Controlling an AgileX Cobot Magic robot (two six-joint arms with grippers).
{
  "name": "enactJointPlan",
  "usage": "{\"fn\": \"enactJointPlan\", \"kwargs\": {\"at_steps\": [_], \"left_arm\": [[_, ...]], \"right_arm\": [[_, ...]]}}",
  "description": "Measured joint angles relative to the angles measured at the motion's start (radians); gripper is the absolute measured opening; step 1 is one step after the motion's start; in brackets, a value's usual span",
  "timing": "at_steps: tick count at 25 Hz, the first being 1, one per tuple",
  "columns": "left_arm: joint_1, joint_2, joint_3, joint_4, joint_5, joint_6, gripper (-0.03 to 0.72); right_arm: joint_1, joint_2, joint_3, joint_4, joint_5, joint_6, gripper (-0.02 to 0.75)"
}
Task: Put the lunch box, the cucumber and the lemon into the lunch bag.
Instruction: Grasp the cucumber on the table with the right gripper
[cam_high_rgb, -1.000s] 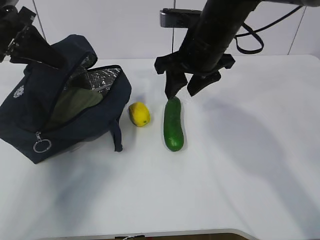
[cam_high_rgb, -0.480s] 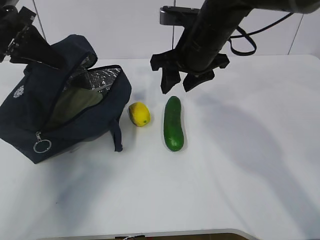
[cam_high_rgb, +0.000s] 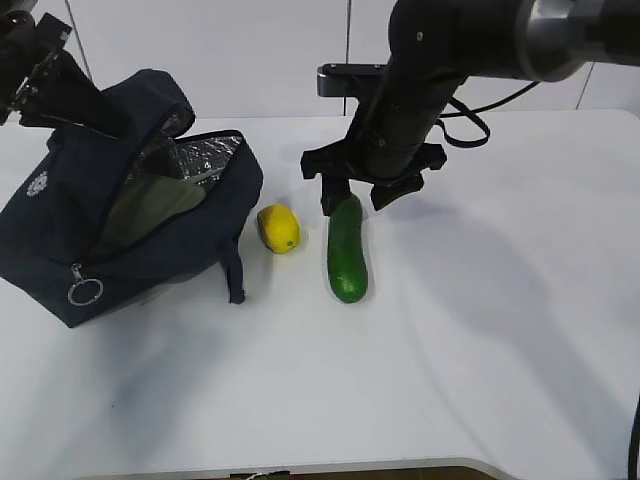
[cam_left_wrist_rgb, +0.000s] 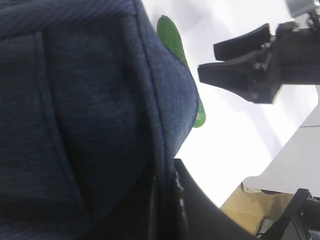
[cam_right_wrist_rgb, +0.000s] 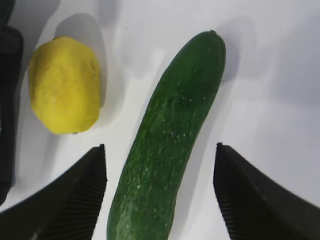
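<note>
Plainly the right gripper is the nearer hand; its fingers stand wide apart, one on each side of the cucumber, which lies flat on the table just beside the lemon; the cucumber's long axis runs aslant to the wrist (so the fingers do not yet cross it squarely); the left gripper, pinched shut on the lunch bag, holds its mouth open to the left of both.
</note>
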Motion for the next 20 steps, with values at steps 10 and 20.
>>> {"fn": "enactJointPlan", "kwargs": {"at_steps": [10, 20], "left_arm": [[0.000, 0.000, 0.000, 0.000, 0.000, 0.000, -0.014], [0.000, 0.000, 0.000, 0.000, 0.000, 0.000, -0.014]], "right_arm": [[0.000, 0.069, -0.007, -0.014, -0.044, 0.051, 0.531], [0.000, 0.114, -0.008, -0.014, -0.064, 0.054, 0.530]]}}
